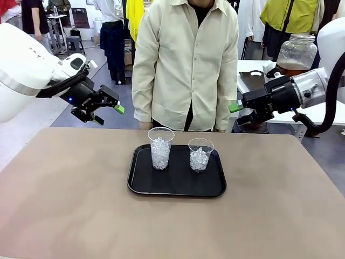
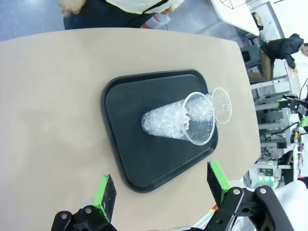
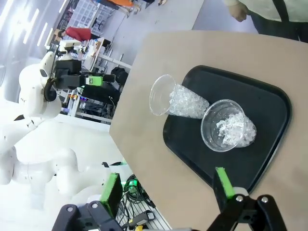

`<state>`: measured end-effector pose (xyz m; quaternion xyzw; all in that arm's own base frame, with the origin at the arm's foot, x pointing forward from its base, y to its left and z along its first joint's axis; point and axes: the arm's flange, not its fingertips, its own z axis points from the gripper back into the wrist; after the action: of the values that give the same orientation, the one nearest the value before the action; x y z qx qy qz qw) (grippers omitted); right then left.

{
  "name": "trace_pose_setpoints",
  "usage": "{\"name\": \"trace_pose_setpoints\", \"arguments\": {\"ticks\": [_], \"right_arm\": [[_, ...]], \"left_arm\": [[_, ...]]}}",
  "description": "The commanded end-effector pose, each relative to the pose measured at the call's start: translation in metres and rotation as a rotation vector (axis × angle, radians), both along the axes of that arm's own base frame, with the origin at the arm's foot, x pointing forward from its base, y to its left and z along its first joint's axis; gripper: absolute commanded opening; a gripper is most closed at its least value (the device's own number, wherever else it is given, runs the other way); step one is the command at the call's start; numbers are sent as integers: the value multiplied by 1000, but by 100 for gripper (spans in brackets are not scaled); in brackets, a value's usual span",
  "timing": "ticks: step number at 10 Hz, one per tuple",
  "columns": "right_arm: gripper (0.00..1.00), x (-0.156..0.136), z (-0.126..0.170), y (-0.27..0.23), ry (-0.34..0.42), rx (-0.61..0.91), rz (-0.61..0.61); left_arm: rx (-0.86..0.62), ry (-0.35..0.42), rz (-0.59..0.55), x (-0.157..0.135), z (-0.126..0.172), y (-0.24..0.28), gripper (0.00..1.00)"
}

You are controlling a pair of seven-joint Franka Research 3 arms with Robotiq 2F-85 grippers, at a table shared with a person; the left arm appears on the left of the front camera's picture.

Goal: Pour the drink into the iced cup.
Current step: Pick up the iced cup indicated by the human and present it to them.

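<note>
Two cups: both clear and filled with ice, upright on the tray (image 1: 141,186); taller cup (image 1: 160,148) on its left half, shorter cup (image 1: 200,155) on its right half, apart from each other.
Tray: black, at the worktop (image 1: 64,210) middle, nearer the far edge, where a person (image 1: 186,65) stands.
Drink: amber liquid low in a big glass jar (image 1: 295,54) on a white table beyond the far right corner, off the worktop.
Left hand (image 1: 107,112): released, jaws wide, empty, raised over the left edge.
Right hand (image 1: 239,114): released, jaws wide, empty, raised over the right part of the worktop.
Step in hand: likely fetching the drink; nothing is gripped yet.
Doing it well: grip the drink's vessel firmly, bring its lip over one cup's rim, tilt slowly since ice leaves little room, and avoid knocking the neighbouring cup.
</note>
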<state>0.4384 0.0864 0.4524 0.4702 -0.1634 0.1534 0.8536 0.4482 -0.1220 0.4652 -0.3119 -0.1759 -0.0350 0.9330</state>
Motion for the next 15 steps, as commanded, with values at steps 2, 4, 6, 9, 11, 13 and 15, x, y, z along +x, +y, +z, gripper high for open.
{"name": "trace_pose_setpoints", "arguments": {"ticks": [2, 4, 6, 9, 11, 13, 15], "right_arm": [[100, 0, 0, 0, 0, 0, 0], [100, 16, 3, 3, 179, 133, -93], [100, 28, 3, -14, 282, 244, -118], [100, 39, -17, -30, 383, 359, -131], [100, 46, -39, -39, 418, 442, -103], [100, 54, -62, -45, 463, 472, -65], [100, 61, -76, -49, 488, 502, -28]], "left_arm": [[-26, 17, 20, 0, 2, 2, 100], [-125, 35, 72, 5, 1, 16, 100], [-292, 96, 71, 17, -11, 40, 100], [-469, 121, 2, 25, -39, 57, 100], [-573, 126, -85, 34, -59, 63, 100], [-614, 174, -141, 45, -78, 64, 100], [-635, 194, -153, 54, -88, 65, 100]]}}
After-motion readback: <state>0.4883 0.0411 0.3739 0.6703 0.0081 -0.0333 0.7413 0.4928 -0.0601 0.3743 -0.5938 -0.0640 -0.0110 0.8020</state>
